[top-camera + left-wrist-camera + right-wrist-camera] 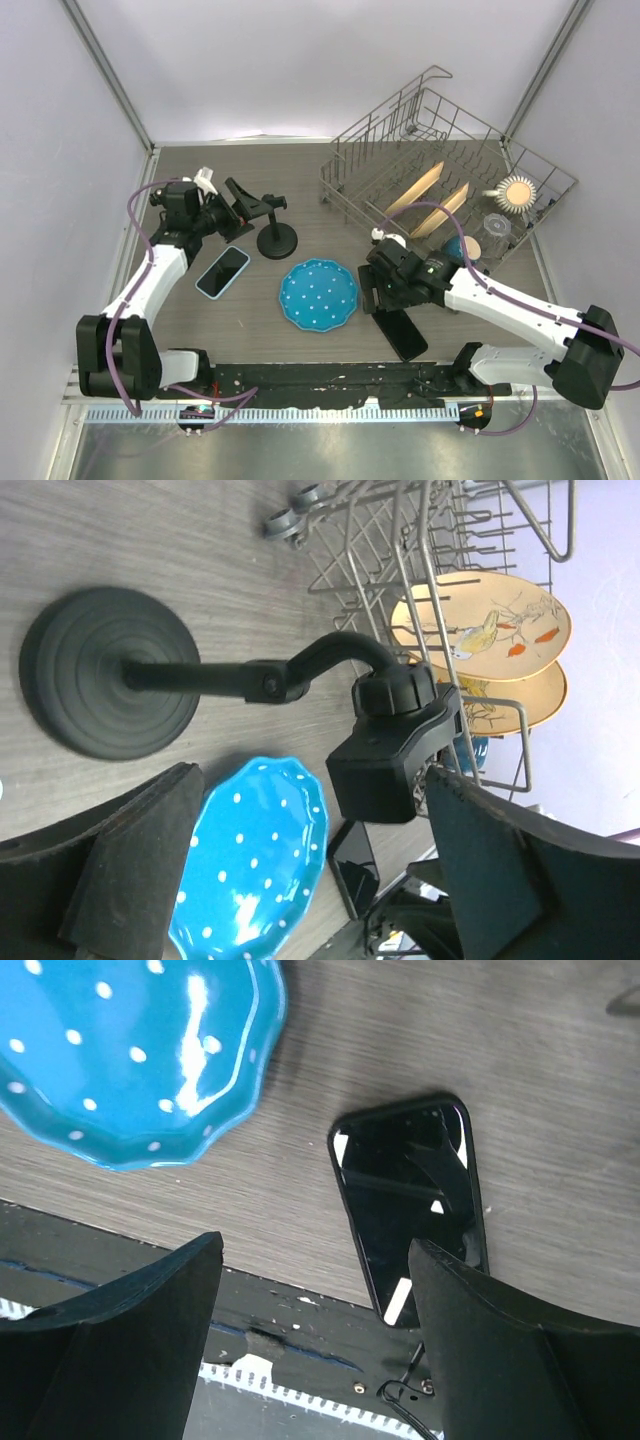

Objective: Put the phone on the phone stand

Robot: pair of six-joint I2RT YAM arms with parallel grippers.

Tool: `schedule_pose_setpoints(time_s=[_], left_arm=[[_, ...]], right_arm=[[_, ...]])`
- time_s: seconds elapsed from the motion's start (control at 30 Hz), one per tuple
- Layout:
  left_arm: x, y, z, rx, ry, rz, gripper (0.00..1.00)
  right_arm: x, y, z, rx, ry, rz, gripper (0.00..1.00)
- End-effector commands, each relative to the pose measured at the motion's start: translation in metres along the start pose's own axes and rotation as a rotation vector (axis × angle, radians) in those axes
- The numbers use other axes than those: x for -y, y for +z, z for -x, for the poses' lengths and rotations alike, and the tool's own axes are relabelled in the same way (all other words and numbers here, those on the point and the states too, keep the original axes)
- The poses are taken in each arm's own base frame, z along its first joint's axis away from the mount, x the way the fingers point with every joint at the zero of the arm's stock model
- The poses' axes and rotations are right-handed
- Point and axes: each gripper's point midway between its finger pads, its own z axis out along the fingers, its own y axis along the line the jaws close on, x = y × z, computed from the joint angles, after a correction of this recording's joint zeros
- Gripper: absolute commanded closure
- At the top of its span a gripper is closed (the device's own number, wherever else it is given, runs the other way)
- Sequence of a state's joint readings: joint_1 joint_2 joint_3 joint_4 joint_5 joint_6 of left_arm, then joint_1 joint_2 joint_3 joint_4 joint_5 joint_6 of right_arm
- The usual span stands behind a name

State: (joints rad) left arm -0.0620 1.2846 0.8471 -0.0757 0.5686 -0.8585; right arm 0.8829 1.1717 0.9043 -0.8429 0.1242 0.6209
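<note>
The black phone stand (277,241) stands at mid-left, and its clamp head (395,745) reaches toward my left gripper. A phone in a light-blue case (222,272) lies flat just to the front-left of the stand. A black phone (403,333) lies flat near the front edge and also shows in the right wrist view (410,1205). My left gripper (232,212) is open and empty, and the clamp head sits just ahead of its fingers (510,870). My right gripper (385,295) is open and empty, hovering over the far end of the black phone.
A blue dotted plate (318,293) lies between the two phones. A wire dish rack (352,190) with plates, a glass and a cup stands at the back right. A black strip runs along the table's front edge (300,1330).
</note>
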Motion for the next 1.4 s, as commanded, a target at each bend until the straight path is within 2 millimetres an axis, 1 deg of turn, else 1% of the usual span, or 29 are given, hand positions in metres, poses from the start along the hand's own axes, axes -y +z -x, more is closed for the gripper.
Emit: schedule_pose_setpoints(time_s=[0.0,0.03,0.1,0.13,0.2,0.23,0.3,0.33,0.4,0.43,0.5,0.53,0.57,0.6,0.63,0.67,0.7,0.73,0.8,0.83,0.9,0.97,1.0,1.07,1.2,1.33,1.37], left_arm=[[0.019,-0.023,0.015,0.077,0.081,0.009,0.00],[0.024,-0.030,0.019,0.105,0.100,0.014,0.00],[0.032,-0.039,0.022,0.136,0.127,0.013,0.00],[0.040,-0.048,0.026,0.164,0.142,0.014,0.00],[0.050,-0.054,0.030,0.174,0.162,0.003,0.00],[0.061,-0.058,0.034,0.180,0.176,-0.011,0.00],[0.074,-0.060,0.036,0.176,0.198,-0.036,0.00],[0.086,-0.065,0.043,0.192,0.215,-0.055,0.00],[0.099,-0.063,0.045,0.190,0.230,-0.078,0.00],[0.115,-0.068,0.052,0.211,0.250,-0.111,0.00],[0.133,-0.066,0.049,0.197,0.256,-0.166,0.00],[0.146,-0.069,0.054,0.215,0.269,-0.201,0.00],[0.155,-0.069,0.051,0.208,0.278,-0.227,0.00],[0.164,-0.069,0.053,0.214,0.278,-0.247,0.00],[0.173,-0.070,0.052,0.219,0.290,-0.276,0.00],[0.178,-0.069,0.054,0.224,0.292,-0.289,0.00],[0.185,-0.069,0.056,0.230,0.293,-0.312,0.00],[0.189,-0.068,0.056,0.229,0.297,-0.326,0.00],[0.194,-0.066,0.057,0.224,0.298,-0.340,0.00],[0.198,-0.067,0.057,0.225,0.312,-0.359,0.00],[0.197,-0.065,0.055,0.220,0.329,-0.370,0.00],[0.199,-0.066,0.054,0.223,0.365,-0.382,0.00],[0.197,-0.066,0.052,0.218,0.375,-0.382,0.00],[0.195,-0.066,0.050,0.213,0.402,-0.384,0.00],[0.185,-0.062,0.043,0.197,0.417,-0.370,0.00],[0.179,-0.057,0.038,0.184,0.426,-0.366,0.00],[0.177,-0.056,0.037,0.181,0.423,-0.365,0.00]], right_arm=[[0.013,0.004,-0.014,-0.030,0.058,-0.074,0.19],[0.018,0.006,-0.018,-0.039,0.059,-0.096,0.19],[0.022,0.008,-0.020,-0.040,0.069,-0.117,0.19],[0.027,0.010,-0.025,-0.050,0.071,-0.138,0.19],[0.034,0.012,-0.029,-0.056,0.071,-0.166,0.19],[0.039,0.015,-0.034,-0.061,0.066,-0.181,0.19],[0.043,0.020,-0.038,-0.066,0.062,-0.192,0.19],[0.044,0.024,-0.040,-0.065,0.062,-0.193,0.19],[0.046,0.029,-0.041,-0.052,0.071,-0.200,0.19],[0.046,0.030,-0.037,-0.034,0.081,-0.202,0.19],[0.043,0.029,-0.030,0.019,0.147,-0.189,0.19],[0.041,0.029,-0.024,0.060,0.187,-0.178,0.19],[0.036,0.024,-0.018,0.112,0.250,-0.133,0.19],[0.039,0.029,-0.024,0.121,0.266,-0.117,0.19],[0.038,0.030,-0.019,0.164,0.294,-0.097,0.19],[0.044,0.025,-0.012,0.229,0.328,-0.105,0.20],[0.053,0.028,-0.016,0.239,0.345,-0.131,0.19],[0.058,0.027,-0.017,0.257,0.360,-0.149,0.19],[0.071,0.024,-0.018,0.293,0.401,-0.194,0.20],[0.074,0.024,-0.021,0.291,0.405,-0.203,0.20],[0.080,0.026,-0.026,0.299,0.422,-0.207,0.19],[0.078,0.030,-0.026,0.310,0.441,-0.185,0.19],[0.081,0.033,-0.031,0.307,0.444,-0.196,0.19],[0.081,0.037,-0.032,0.311,0.445,-0.186,0.19],[0.085,0.047,-0.039,0.294,0.442,-0.206,0.19],[0.086,0.055,-0.048,0.235,0.391,-0.241,0.19],[0.084,0.054,-0.046,0.231,0.372,-0.241,0.19]])
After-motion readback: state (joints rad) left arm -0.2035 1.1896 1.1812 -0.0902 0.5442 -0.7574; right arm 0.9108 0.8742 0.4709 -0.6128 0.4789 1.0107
